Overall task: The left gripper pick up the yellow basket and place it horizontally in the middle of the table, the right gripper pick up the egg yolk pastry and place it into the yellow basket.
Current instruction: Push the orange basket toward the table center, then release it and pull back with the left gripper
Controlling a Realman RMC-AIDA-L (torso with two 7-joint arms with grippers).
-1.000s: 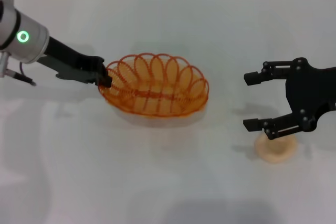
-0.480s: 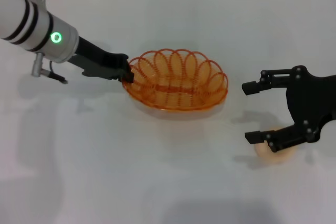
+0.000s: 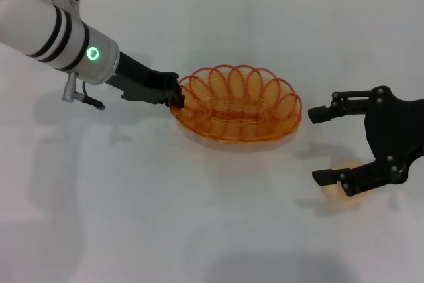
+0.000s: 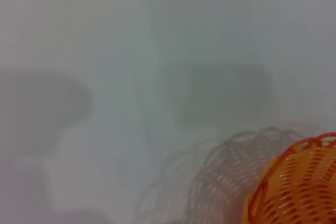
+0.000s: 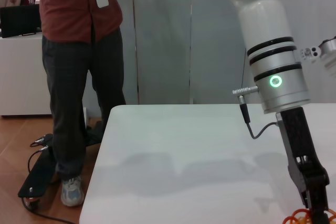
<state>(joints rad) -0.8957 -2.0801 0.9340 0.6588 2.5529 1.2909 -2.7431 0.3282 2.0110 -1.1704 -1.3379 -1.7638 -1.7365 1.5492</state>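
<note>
The oval orange wire yellow basket (image 3: 237, 103) sits mid-table, its nine-o'clock rim pinched in the left gripper (image 3: 176, 99). At four o'clock, the cream egg yolk pastry (image 3: 344, 181) lies under the wide-open, empty right gripper (image 3: 320, 146).

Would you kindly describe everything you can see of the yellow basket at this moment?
The yellow basket is an oval, orange-amber wire piece with a looped, scalloped rim and a coiled wire base. It is empty and sits upright, lengthwise across the white table, near its middle. The left pincer is shut on the rim at the basket's left end. The egg yolk pastry lies apart to its right, under the open right pincer. The left wrist view shows only part of its wire wall.
</note>
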